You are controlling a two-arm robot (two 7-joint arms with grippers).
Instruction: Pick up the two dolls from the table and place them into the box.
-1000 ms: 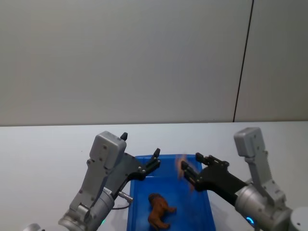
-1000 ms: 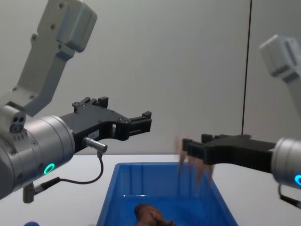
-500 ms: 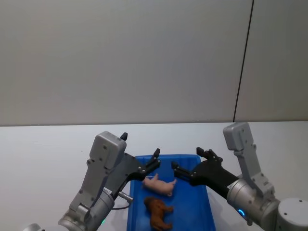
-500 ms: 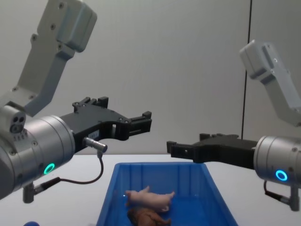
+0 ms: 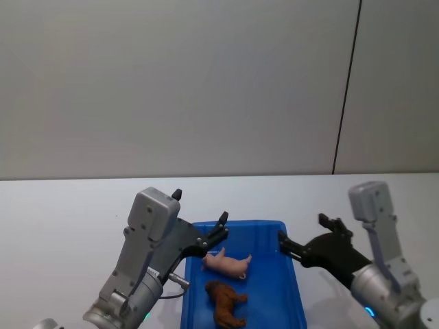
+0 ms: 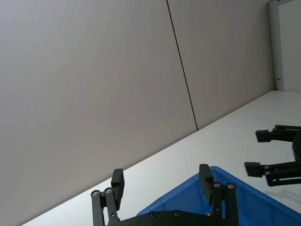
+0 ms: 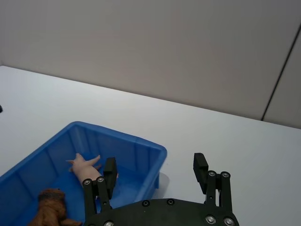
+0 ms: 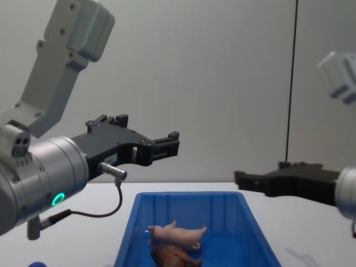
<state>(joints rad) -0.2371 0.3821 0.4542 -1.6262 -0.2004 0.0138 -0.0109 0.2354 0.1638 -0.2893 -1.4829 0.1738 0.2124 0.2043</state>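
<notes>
Two black claws stand spread wide, with nothing between their fingers. The left gripper (image 6: 161,176) hangs above the box's far left corner. The right gripper (image 7: 154,162) is held just outside the box's right rim, raised off the surface. Between them sits the bright blue rectangular plastic box (image 5: 240,223), glossy, with a lipped rim and vertical ribs on its inner walls. Inside the box, toward its far end, the pale pink plastic pig (image 5: 226,264) lies on its side, smooth and rounded, with its stubby legs stuck out. Just nearer in the box is the brown plastic lion (image 5: 225,303), whose darker mane looks rougher. Under the box spreads the plain white flat tabletop (image 5: 68,219), matte and even.
</notes>
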